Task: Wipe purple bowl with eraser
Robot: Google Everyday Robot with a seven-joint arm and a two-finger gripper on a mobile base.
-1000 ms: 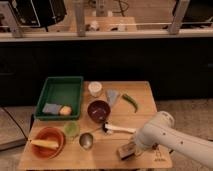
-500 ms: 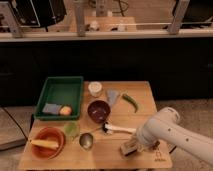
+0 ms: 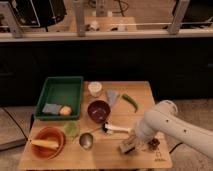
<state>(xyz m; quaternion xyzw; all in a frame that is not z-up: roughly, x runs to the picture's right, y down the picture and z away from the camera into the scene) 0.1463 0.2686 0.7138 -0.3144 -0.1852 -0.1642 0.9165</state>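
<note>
The purple bowl (image 3: 99, 110) sits upright near the middle of the wooden table (image 3: 105, 159), small, dark and glossy. The small tan block at the table's front right is the end of my gripper (image 3: 131, 142). The gripper hangs from the white arm (image 3: 170, 125) that reaches in from the right, and it is over the table. The gripper is well apart from the bowl, to its front right.
A white-handled brush (image 3: 118, 129) lies between bowl and gripper. A green tray (image 3: 60, 86) holds a blue-grey sponge (image 3: 51, 108) and an orange object (image 3: 65, 110). Also on the table are an orange bowl (image 3: 47, 142), metal cup (image 3: 86, 141), green cup (image 3: 71, 130), white cup (image 3: 94, 89), grey cloth (image 3: 112, 96) and green pepper (image 3: 130, 101).
The arm's elbow has risen and shifted right. The gripper has moved slightly up and right. The bowl and other things have not moved.
</note>
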